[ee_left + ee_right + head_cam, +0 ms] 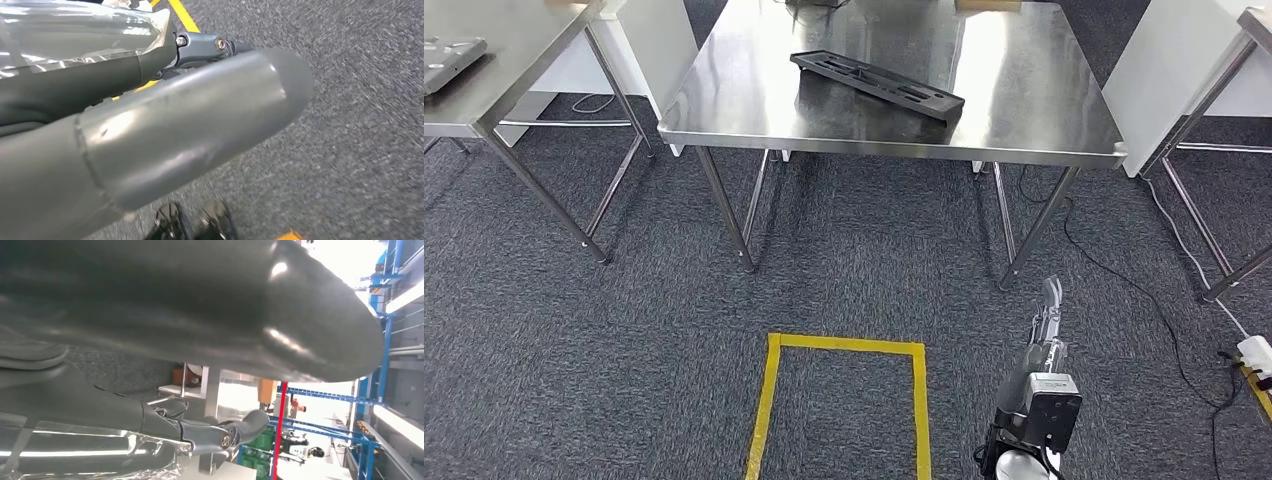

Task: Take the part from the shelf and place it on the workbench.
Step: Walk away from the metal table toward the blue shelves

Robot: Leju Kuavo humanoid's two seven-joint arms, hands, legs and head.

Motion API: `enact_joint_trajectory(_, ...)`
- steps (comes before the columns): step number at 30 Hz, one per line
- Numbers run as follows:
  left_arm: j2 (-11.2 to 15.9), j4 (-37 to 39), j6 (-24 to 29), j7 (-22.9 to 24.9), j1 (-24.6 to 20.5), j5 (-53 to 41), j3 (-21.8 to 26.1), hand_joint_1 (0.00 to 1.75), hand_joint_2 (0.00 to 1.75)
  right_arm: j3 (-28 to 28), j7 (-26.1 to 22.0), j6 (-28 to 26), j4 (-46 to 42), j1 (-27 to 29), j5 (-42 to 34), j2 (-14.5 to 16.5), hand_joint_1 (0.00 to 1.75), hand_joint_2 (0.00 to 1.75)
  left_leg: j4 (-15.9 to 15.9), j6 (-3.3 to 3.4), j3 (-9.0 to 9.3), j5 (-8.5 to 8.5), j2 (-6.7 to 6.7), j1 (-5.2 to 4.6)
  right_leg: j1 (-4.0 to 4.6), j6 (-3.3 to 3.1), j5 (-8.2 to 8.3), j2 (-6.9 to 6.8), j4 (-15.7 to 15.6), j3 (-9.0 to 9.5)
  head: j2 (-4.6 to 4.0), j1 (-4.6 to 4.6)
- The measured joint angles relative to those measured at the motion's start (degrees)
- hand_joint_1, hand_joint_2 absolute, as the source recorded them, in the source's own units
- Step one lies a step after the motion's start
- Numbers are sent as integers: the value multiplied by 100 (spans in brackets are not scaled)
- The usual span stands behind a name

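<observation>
A long black part (pixel 876 83) lies flat on the steel workbench (pixel 1024 120), slanting from the back left toward the front right. My right hand (pixel 1049 305) hangs low over the carpet in front of the bench's right front leg, its fingers stretched forward and holding nothing. In the right wrist view the thumb (pixel 250 305) and a dark finger (pixel 220 432) stand apart with nothing between them. My left hand (pixel 165 130) is over the carpet, its thick grey thumb and dark fingers (pixel 90 85) stretched out and empty.
A yellow tape rectangle (pixel 844 346) marks the carpet before the bench. A second steel table (pixel 494 110) with a grey object (pixel 449 58) stands at the left, another table frame (pixel 1214 130) at the right. Cables and a power strip (pixel 1256 352) lie on the floor at the right.
</observation>
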Motion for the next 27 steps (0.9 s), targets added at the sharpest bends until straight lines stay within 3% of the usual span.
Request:
enact_joint_trajectory(1, 2, 0, -14, 0, 2, -1, -6, 0, 0, -12, 0, 8, 0, 2, 0, -1, 0, 0, 369, -23, -49, -170, 0, 4, 5, 3, 65, -4, 18, -82, 0, -2)
enact_joint_trajectory(2, 3, 0, -24, 0, 3, -2, -13, 0, 0, -25, -1, 19, 0, 5, 0, -1, 0, 0, 627, -40, -42, -192, 0, 10, 8, 14, 126, -8, 46, -171, 0, -2)
enact_joint_trajectory(3, 5, 0, -31, 0, 4, -2, -20, 0, 0, -38, -1, 31, 0, 8, 0, -2, 0, 0, 702, -51, 52, -88, 1, 20, 5, 33, 176, -11, 85, -278, 0, -3)
enact_joint_trajectory(5, 11, 0, -40, 0, 3, -2, -31, 0, 0, -54, -2, 46, -1, 12, 0, -2, 0, 0, 227, -65, 527, 199, -1, 53, -6, 80, 245, -11, 186, -466, 0, -4)
enact_joint_trajectory(7, 12, 0, -47, 1, -2, -2, -36, 0, 0, -60, -4, 56, -9, 11, 1, -1, 0, 0, -568, -56, 1084, 157, -25, 54, 5, 147, 303, -12, 272, -594, 0, -7)
enact_joint_trajectory(8, 10, 0, -46, 1, -3, -1, -37, 0, 0, -61, -5, 66, -14, 8, 3, -1, 0, 0, -832, -39, 1236, 76, -40, 40, 13, 193, 339, -14, 292, -629, 0, -7)
enact_joint_trajectory(9, 10, 0, -43, 1, -3, 0, -38, 0, 0, -62, -7, 78, -19, 5, 5, -1, 0, 0, -958, -10, 1293, 23, -53, 15, 14, 246, 383, -18, 294, -655, 0, -7)
enact_joint_trajectory(11, 4, 0, -31, 7, 0, 5, -38, 0, 0, -64, -5, 99, -20, -4, 11, -1, 0, 0, -1005, 94, 1238, 84, -40, -4, 10, 331, 423, -18, 308, -701, 0, -4)
enact_joint_trajectory(12, 1, 0, -24, 12, 0, 8, -38, 0, 0, -66, -2, 107, -20, -9, 14, -2, 0, 0, -1015, 163, 1192, 137, -26, -5, 7, 335, 342, -12, 381, -757, 0, 2)
enact_joint_trajectory(14, -2, 0, -14, 19, -1, 11, -38, 0, 0, -69, 10, 128, -19, -30, 19, -4, 0, 0, -1033, 286, 1075, 253, 7, -2, -5, 294, -67, 4, 834, -932, 0, 27)
enact_joint_trajectory(16, 2, 0, -9, 21, -1, 10, -38, 0, 0, -77, 28, 148, -17, -50, 20, -8, 0, 0, -1023, 335, 918, 369, 24, -16, -7, 284, -505, 11, 1597, -1127, 0, 49)
enact_joint_trajectory(17, 2, 0, -10, 21, -1, 7, -38, 0, 0, -85, 38, 151, -16, -57, 21, -13, 0, 0, -1014, 336, 833, 429, 32, -21, -7, 318, -590, 13, 1881, -1151, 0, 50)
enact_joint_trajectory(18, 2, 0, -13, 21, -1, 2, -39, 0, 0, -97, 45, 152, -15, -65, 19, -19, 0, 0, -1003, 330, 750, 485, 37, -23, -6, 371, -563, 14, 1988, -1086, 0, 52)
enact_joint_trajectory(19, 2, 0, -19, 20, -1, -8, -42, 0, 0, -111, 50, 151, -12, -74, 8, -29, 0, 0, -990, 319, 674, 537, 38, -24, -5, 429, -446, 15, 1863, -909, 0, 54)
enact_joint_trajectory(20, 2, 0, -26, 20, -1, -21, -45, 0, 0, -125, 46, 145, -8, -85, -11, -42, 0, 0, -976, 303, 611, 584, 38, -24, -3, 464, -307, 16, 1523, -632, 0, 55)
enact_joint_trajectory(21, 2, 0, -37, 20, -1, -33, -51, 0, 0, -139, 32, 136, -2, -101, -38, -56, 0, 0, -960, 278, 557, 629, 36, -30, 3, 460, -242, 18, 1058, -308, 0, 56)
enact_joint_trajectory(23, 2, 0, -61, 17, -1, -57, -72, 0, 0, -160, -7, 106, 8, -125, -94, -83, 0, 0, -949, 219, 490, 728, 38, -41, 35, 383, -264, 30, 274, 180, 0, 51)
enact_joint_trajectory(24, 2, 0, -72, 16, -1, -65, -88, 0, 0, -169, -22, 92, 13, -132, -118, -97, 0, 0, -958, 188, 473, 782, 41, -42, 54, 334, -306, 36, 97, 253, 0, 51)
enact_joint_trajectory(26, 9, -1, -89, 13, 6, -83, -124, 0, 0, -191, -38, 68, 23, -138, -158, -125, 0, 0, -979, 119, 442, 852, 31, -27, 41, 243, -241, 31, 58, 187, 0, 53)
enact_joint_trajectory(27, 15, -1, -100, 10, 11, -92, -138, 0, 0, -201, -46, 60, 29, -145, -172, -135, 0, 0, -932, 87, 402, 771, 16, -19, 20, 177, -181, 24, 52, 135, 0, 48)
